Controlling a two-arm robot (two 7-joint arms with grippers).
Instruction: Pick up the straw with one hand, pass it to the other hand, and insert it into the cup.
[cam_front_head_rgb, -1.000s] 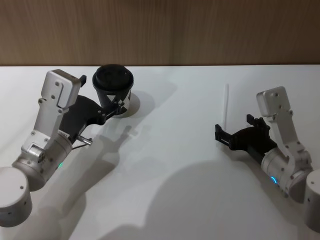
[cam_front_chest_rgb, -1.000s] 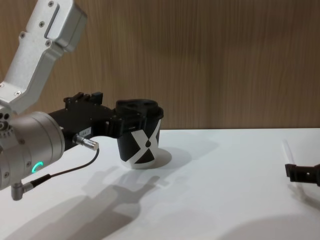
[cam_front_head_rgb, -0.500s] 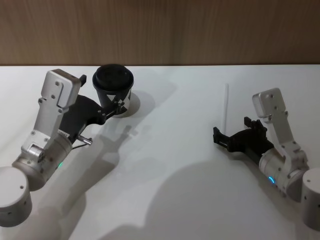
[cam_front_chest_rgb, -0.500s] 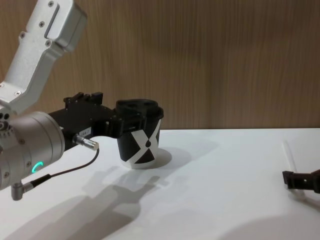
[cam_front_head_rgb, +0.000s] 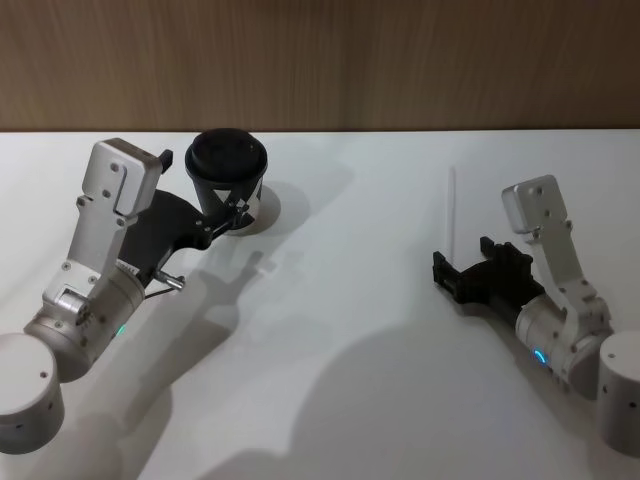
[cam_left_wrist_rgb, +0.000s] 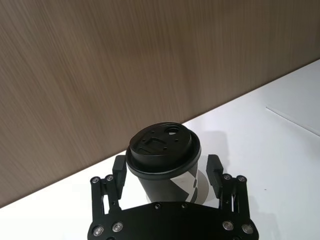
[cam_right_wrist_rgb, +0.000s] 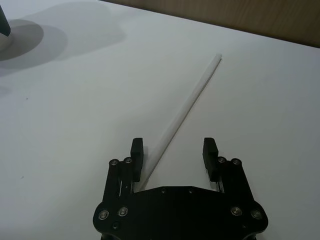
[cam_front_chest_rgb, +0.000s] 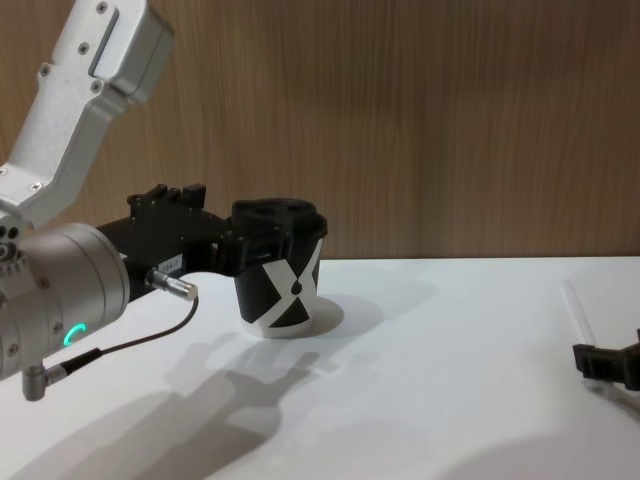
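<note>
One sign was legible: a bold white X mark (cam_front_chest_rgb: 291, 291) on the black side wall of the cup (cam_front_chest_rgb: 262, 225), facing the chest view. A small pale label (cam_front_chest_rgb: 168, 264) on the black body of the left pincer (cam_left_wrist_rgb: 166, 169) was too small to read. No other text, brand or number was legible.

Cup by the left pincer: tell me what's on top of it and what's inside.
A black plastic lid with small openings caps the cup; it hides whatever is inside. The open left pincer straddles the cup.
</note>
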